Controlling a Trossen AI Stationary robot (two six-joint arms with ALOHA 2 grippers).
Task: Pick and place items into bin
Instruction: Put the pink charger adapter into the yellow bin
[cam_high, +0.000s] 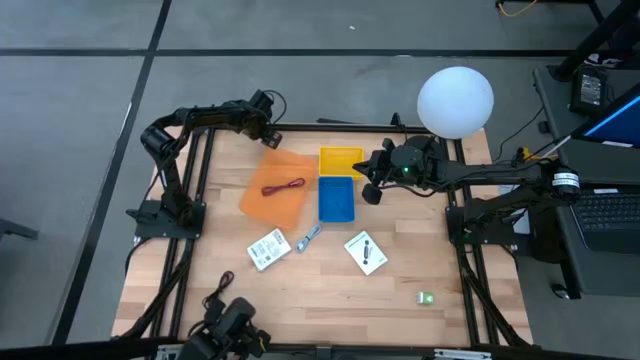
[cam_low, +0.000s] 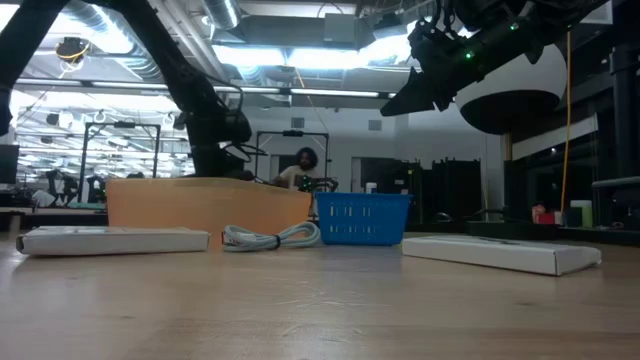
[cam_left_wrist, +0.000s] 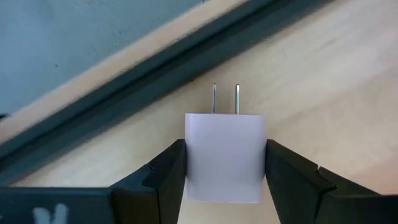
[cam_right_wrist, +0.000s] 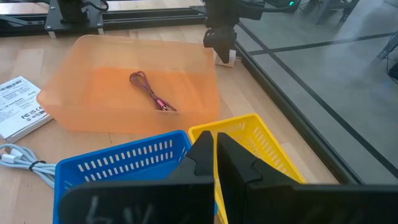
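the left wrist view shows the left gripper (cam_left_wrist: 226, 180) clamping a white plug adapter (cam_left_wrist: 225, 155) over the wooden table (cam_left_wrist: 336, 81); the right gripper (cam_right_wrist: 215, 155) is closed, empty.

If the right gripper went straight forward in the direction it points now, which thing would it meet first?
Probably the yellow basket. In the right wrist view the right gripper, fingers together, points over the seam between it and the blue basket, so depth is unclear. Beyond lies the orange bin holding the red cable.

An orange bin (cam_high: 275, 189) holds a red cable (cam_high: 283, 188), beside blue (cam_high: 336, 199) and yellow (cam_high: 341, 160) baskets.
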